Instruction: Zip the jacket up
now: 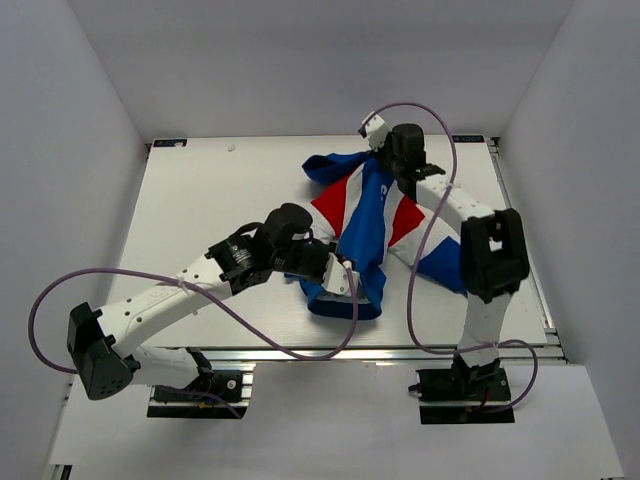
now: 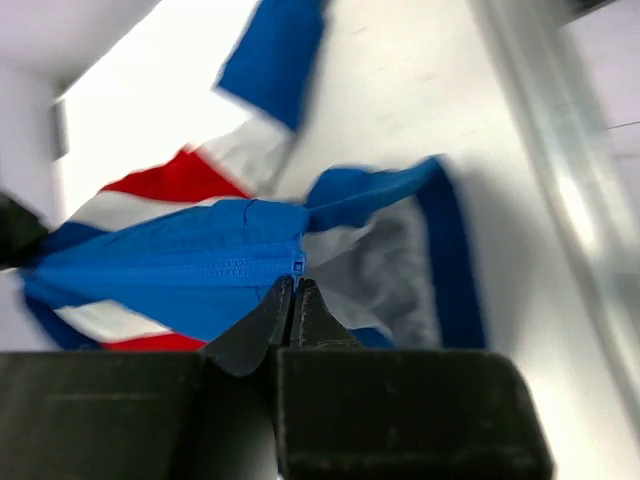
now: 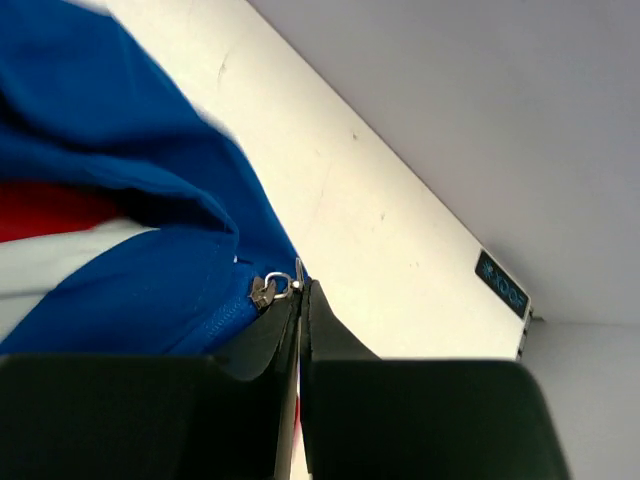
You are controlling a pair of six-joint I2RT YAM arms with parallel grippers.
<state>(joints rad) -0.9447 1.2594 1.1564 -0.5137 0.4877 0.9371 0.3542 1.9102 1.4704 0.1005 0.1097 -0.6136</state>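
Left gripper (image 2: pixel 293 292) pinched nearly shut on the hem of the jacket (image 1: pixel 365 225) at its fingertips, likely anchoring the zip taut; right gripper (image 3: pixel 301 292), fully closed, held the zip pull (image 3: pixel 272 288) at its tips, presumably for pulling.

Table (image 1: pixel 220 190): white, flat rectangular top with a metal rail (image 1: pixel 300 352) along its near edge, a small dark label (image 1: pixel 171 143) at the far left corner and a second label (image 1: pixel 467 139) at the far right. Held partly raised above it by both grippers, right of centre: one jacket (image 1: pixel 365 215), royal blue with red and white panels, crumpled, reaching from near the far edge towards the near edge.
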